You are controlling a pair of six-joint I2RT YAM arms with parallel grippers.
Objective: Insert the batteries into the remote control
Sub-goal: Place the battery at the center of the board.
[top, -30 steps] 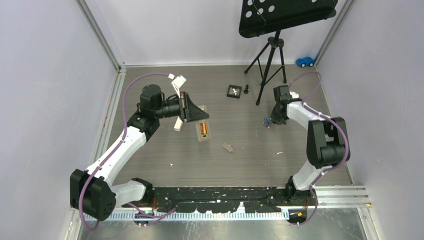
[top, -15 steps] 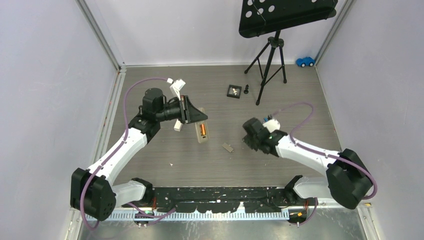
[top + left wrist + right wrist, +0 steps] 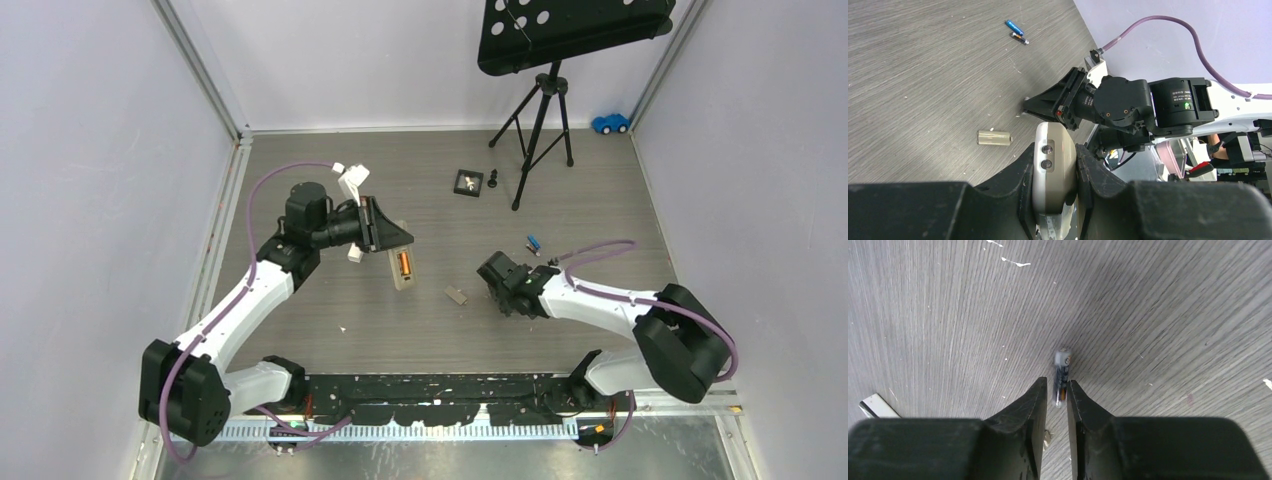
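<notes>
Remote (image 3: 402, 282): lying 12-to-6 in the clamping left jaws, orange battery (image 3: 404, 262) sitting inside. Another battery (image 3: 1062, 382): at the tips of the narrow right jaws, unclear whether gripped, at remote's 3 o'clock.

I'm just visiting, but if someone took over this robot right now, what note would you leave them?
Left gripper: shut on the remote, battery bay open.
Right gripper: a battery is at its fingertips, blurred; whether it is gripped is unclear.
Two spare batteries and a small flat piece, likely the cover, lie on the table.
Done: one orange battery is in the remote.
Left: seat the next battery, then probably refit the cover.
</notes>
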